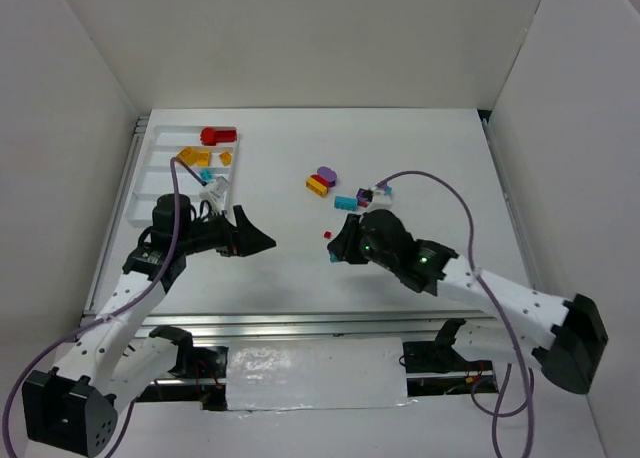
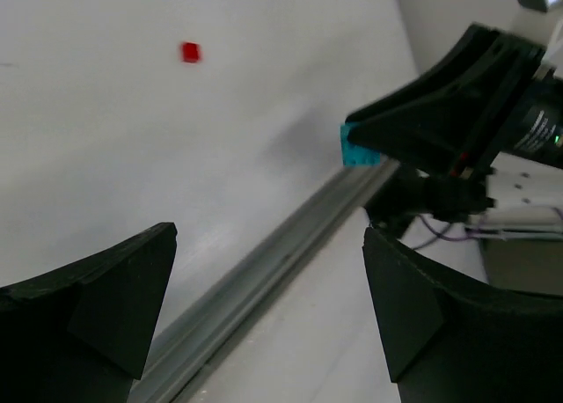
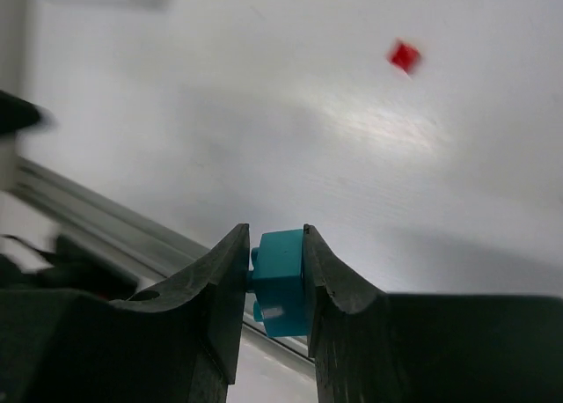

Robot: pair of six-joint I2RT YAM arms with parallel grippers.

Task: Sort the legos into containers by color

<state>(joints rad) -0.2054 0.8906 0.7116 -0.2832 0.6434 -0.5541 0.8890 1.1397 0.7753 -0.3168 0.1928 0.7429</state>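
Lego [image 3: 281, 284], teal, pinched in right gripper [image 3: 274, 246], left gripper [image 2: 268, 245] spread wide

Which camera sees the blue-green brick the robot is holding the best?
The right wrist view: the teal brick is close up, pinched by the right gripper. The left wrist view shows it small, half hidden by the fingers. The top view does not show it clearly.

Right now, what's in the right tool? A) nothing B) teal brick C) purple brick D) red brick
B: the right wrist view shows a teal brick pinched between the fingers of the right tool.
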